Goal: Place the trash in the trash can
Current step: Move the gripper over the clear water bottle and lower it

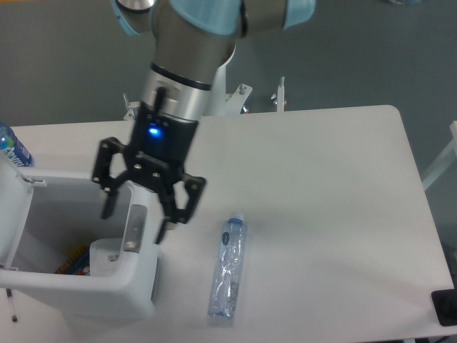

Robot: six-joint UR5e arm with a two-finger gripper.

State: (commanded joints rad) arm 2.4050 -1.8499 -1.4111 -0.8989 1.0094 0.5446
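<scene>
Bottle (228, 270) — slim, clear, pale blue tint — lies flat on the white table (335, 214), cap end pointing away, just right of the trash can (78, 286). No readable print on it. Gripper (136, 218) hangs over the can's right rim, fingers spread wide, holding nothing; bottle sits below-right of it, apart. Inside the can: something orange and blue, partly hidden. Blue-labelled bottle (13, 146) is cut off at the left edge — lettering unreadable.
</scene>
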